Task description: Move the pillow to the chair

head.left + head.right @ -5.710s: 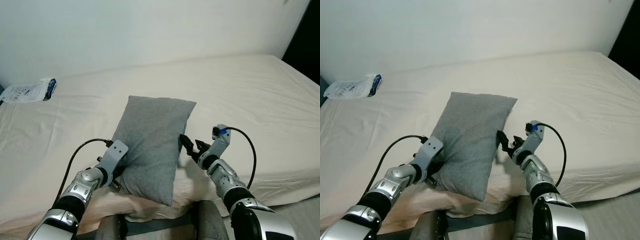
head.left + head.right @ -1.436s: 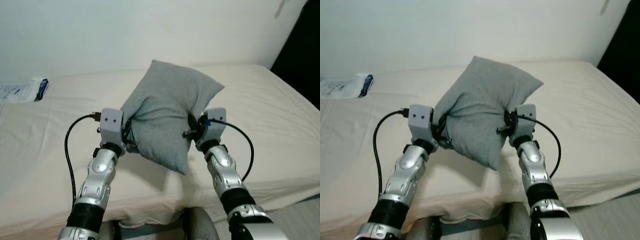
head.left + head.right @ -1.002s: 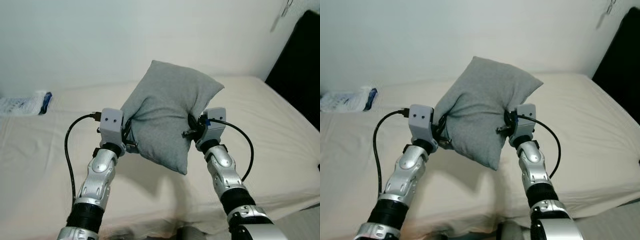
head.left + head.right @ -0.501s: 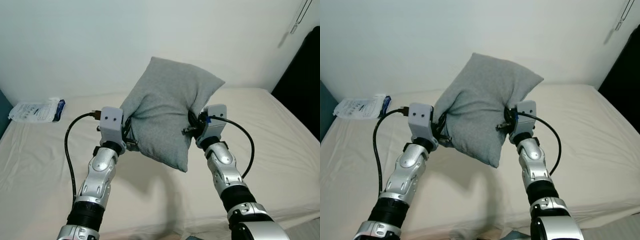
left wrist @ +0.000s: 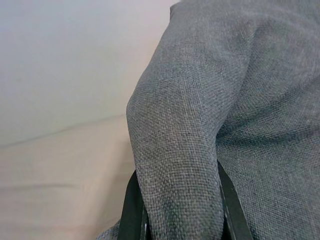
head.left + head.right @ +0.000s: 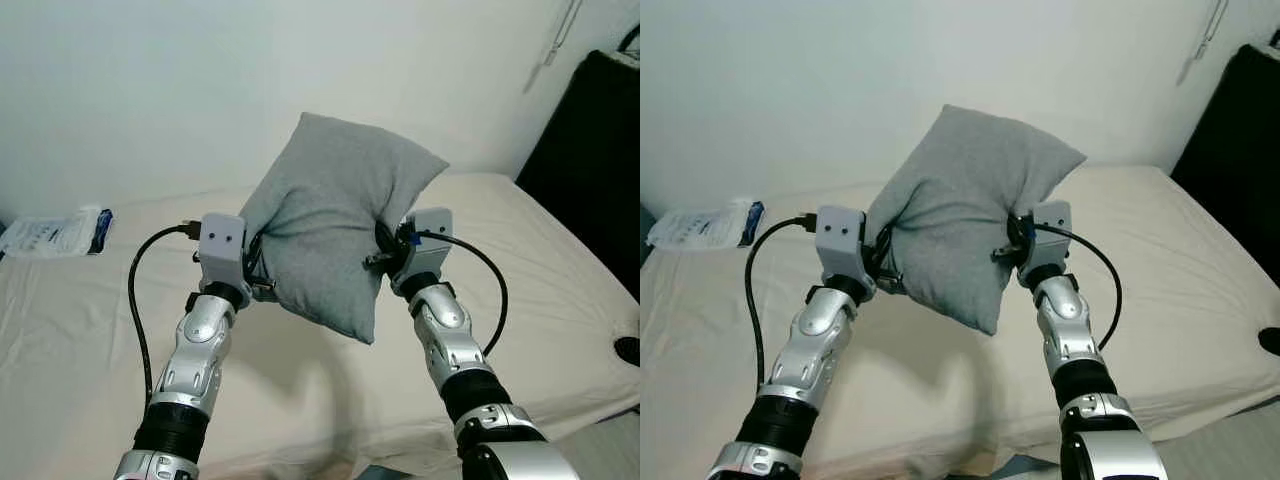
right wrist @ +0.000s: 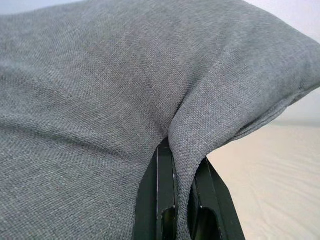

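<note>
Pillow lifted, chair not yet in sight

Pillow first: we hold the grey woven-fabric pillow (image 6: 335,225) in the air between our two sets of jaws, above the cream-sheeted bed (image 6: 560,270). The left gripper (image 5: 176,210) is clenched on a fold at one side edge, and the right gripper (image 7: 181,197) pinches the opposite edge. We judge the carry step is in hand. Next we must turn, find the chair, and keep both grips firm while walking.
</note>
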Controlling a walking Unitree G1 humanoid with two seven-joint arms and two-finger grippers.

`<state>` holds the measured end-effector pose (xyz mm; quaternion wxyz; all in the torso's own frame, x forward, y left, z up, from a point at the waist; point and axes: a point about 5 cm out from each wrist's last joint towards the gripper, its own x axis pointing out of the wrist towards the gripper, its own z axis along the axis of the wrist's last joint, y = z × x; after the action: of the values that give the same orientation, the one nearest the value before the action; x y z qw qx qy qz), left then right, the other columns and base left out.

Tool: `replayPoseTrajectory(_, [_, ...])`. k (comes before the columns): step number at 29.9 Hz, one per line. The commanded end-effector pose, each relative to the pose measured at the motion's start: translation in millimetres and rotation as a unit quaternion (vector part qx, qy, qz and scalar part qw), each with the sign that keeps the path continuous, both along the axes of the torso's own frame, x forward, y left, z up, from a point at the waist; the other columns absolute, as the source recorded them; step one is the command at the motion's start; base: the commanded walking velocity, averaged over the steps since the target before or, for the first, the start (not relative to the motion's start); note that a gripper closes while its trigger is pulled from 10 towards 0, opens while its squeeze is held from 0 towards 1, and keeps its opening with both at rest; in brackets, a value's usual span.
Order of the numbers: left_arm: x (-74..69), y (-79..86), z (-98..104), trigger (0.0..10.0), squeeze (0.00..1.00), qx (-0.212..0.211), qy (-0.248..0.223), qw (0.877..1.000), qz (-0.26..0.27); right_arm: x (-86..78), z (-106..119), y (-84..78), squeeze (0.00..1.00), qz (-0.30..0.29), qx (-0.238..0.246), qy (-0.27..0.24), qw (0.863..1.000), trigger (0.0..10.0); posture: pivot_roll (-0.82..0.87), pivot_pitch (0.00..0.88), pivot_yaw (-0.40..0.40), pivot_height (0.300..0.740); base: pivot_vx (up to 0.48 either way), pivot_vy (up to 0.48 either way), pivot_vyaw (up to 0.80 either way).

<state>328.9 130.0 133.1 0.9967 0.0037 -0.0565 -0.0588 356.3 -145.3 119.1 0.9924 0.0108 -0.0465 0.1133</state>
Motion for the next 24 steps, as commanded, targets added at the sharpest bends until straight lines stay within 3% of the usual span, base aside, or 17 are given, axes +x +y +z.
replayPoseTrajectory(1, [1.1, 13.9, 4.6, 10.0, 0.0, 0.0, -0.014, 0.999, 0.035, 0.1, -2.4, -4.3, 0.0, -0.006, -0.004, 0.009, 1.0, 10.0, 0.01, 0.0, -0.067, 0.74, 0.0, 0.0, 0.0])
replayPoseTrajectory(9, [1.5, 10.8, -4.0, 10.0, 0.0, 0.013, 0.008, 0.999, 0.029, -3.3, -17.5, -5.5, 0.0, -0.006, -0.015, 0.047, 0.999, 10.0, 0.0, 0.0, -0.055, 0.74, 0.0, 0.0, 0.0])
replayPoseTrajectory(24, [2.9, 6.9, -6.9, 10.0, 0.0, 0.012, 0.018, 1.0, 0.023, -5.5, -22.3, -9.1, 0.0, -0.014, -0.018, 0.053, 0.998, 10.0, -0.01, 0.0, -0.044, 0.74, 0.0, 0.0, 0.0])
